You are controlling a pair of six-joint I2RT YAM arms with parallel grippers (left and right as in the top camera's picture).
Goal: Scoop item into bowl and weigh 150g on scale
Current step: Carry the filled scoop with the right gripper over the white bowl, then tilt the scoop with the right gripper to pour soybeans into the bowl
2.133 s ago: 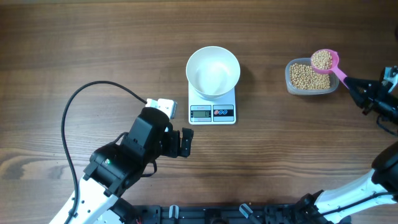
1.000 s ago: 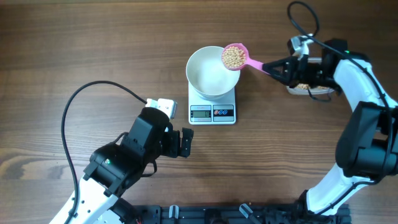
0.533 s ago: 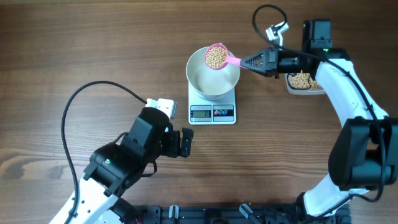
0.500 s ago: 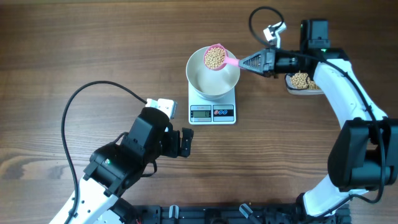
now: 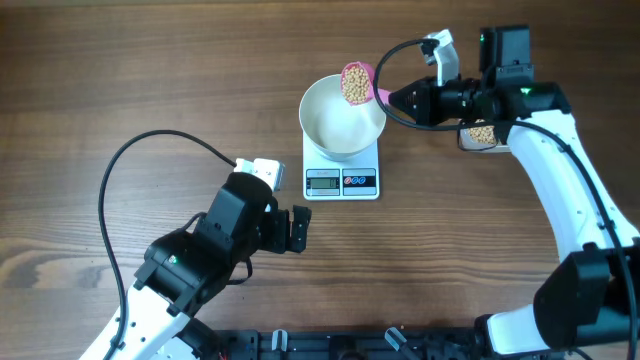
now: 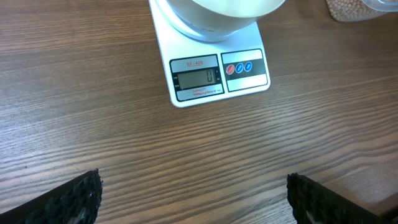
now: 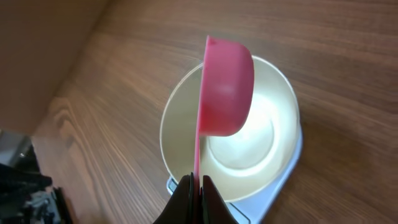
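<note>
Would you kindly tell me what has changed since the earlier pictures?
The right gripper, shut on the pink scoop, carried it leftward from the tub to above the bowl and rolled it onto its side; beans remain inside. The left gripper, bowl and scale stayed put.

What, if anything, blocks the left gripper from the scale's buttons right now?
Probably nothing, so yes. The open left gripper faces the buttons on the scale across bare table; the right gripper holds the scoop over the bowl, behind them.
</note>
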